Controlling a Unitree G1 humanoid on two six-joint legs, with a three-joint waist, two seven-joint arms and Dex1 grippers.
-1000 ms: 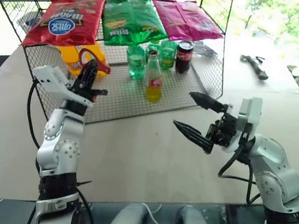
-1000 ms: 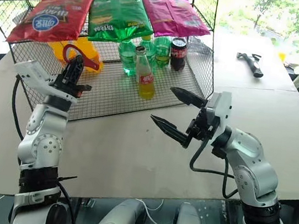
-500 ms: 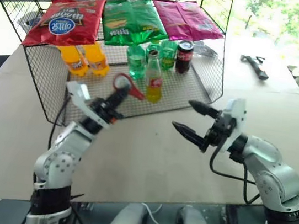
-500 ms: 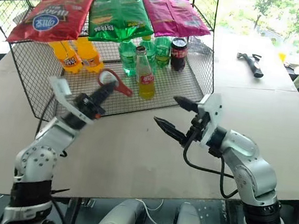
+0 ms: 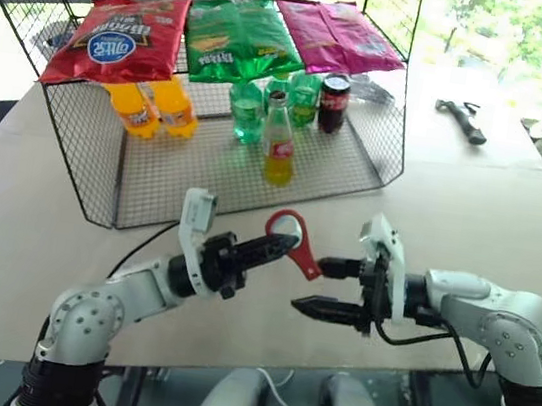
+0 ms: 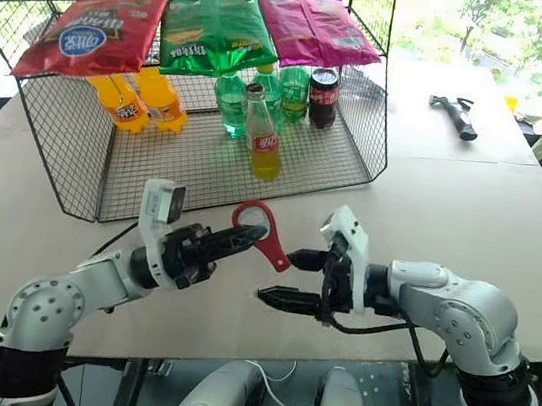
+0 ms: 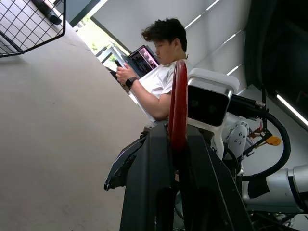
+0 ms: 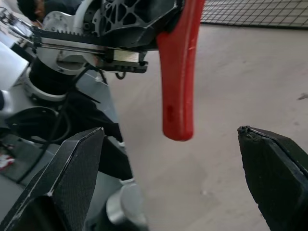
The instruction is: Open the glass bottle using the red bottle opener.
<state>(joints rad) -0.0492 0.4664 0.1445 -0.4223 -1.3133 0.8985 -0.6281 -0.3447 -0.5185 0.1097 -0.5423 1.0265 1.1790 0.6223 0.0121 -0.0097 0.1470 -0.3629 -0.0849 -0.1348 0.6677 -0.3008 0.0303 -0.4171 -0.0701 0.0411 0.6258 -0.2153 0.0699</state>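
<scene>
The wire basket (image 5: 103,179) stands on the table, and inside it, near its middle, the glass bottle (image 5: 279,144) stands upright with its cap seemingly on, so the opening itself is not yet done. In front of the basket, the left gripper (image 5: 262,252) is clamped on the red bottle opener (image 5: 291,241). The right gripper (image 5: 325,287) is spread wide just beside the opener's handle, grasping nothing; a handover looks likely.

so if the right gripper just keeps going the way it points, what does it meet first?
Probably the red bottle opener: its handle hangs ahead of the open right gripper, held in the shut left gripper. Depth unclear.
</scene>
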